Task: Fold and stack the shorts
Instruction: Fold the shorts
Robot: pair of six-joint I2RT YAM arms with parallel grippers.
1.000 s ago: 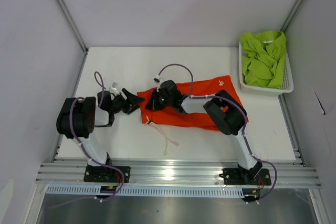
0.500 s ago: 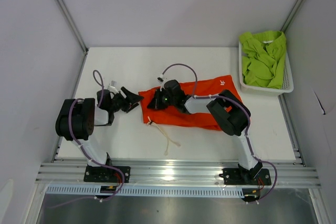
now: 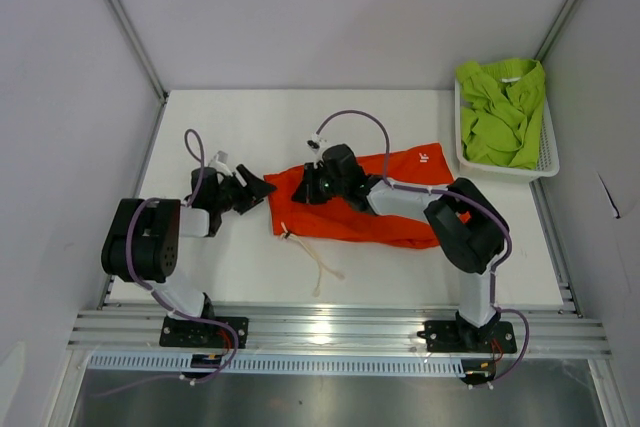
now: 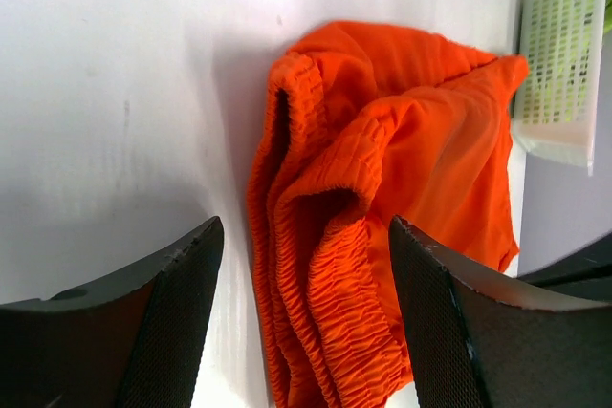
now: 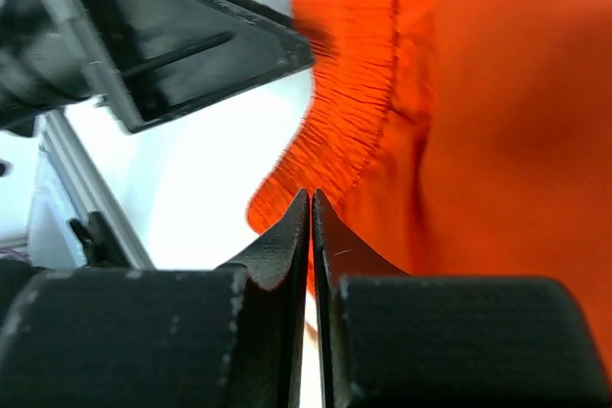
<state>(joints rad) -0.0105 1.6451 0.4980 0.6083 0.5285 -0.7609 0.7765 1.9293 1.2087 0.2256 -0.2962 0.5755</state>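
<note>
While the orange-red shorts (image 3: 345, 222) lie mid-table with their bunched waistband pointing left, the left gripper (image 3: 258, 190) sits just beside that waistband, jaws spread wide and holding nothing. The right gripper (image 5: 311, 203) hangs over the same end, fingers pressed nearly together (whether they pinch cloth, I cannot tell). The lime green shorts (image 3: 500, 112) lie crumpled in the white basket (image 3: 548, 152).

Orange-red shorts (image 3: 335, 222) spread on table (image 3: 250, 117), waistband (image 4: 316, 236) bunched leftward, white drawstring (image 3: 322, 267) loose, lime green shorts (image 3: 500, 112) crumpled in basket (image 3: 548, 152)
</note>
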